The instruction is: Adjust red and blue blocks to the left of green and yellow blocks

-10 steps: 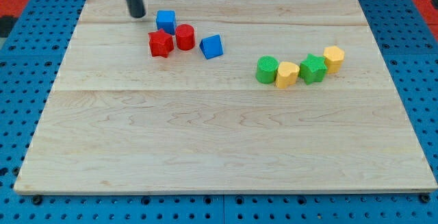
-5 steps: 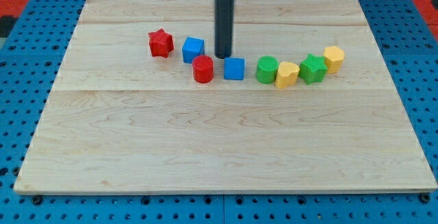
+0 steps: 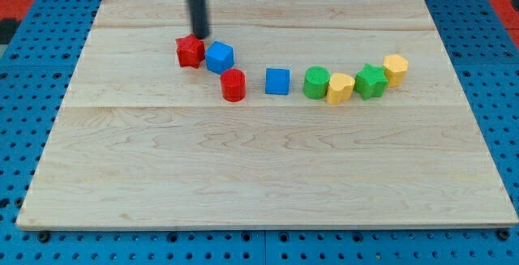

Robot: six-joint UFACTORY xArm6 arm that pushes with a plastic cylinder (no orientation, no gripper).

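My tip (image 3: 199, 36) rests on the board just above the red star block (image 3: 190, 51) and the blue block (image 3: 219, 57), which touch each other. A red cylinder (image 3: 233, 84) stands below and right of the blue block. A blue cube (image 3: 277, 81) sits to the cylinder's right, just left of the green cylinder (image 3: 316, 82). The row continues rightwards with a yellow block (image 3: 340, 87), a green star block (image 3: 371, 81) and a yellow block (image 3: 395, 68).
The wooden board (image 3: 259, 176) lies on a blue pegboard surface (image 3: 16, 135). The rod rises out of the view's top edge.
My tip moved from between the blue blocks up and left to above the red star. The blue block by the star shifted slightly left and turned; the red cylinder slid slightly left.
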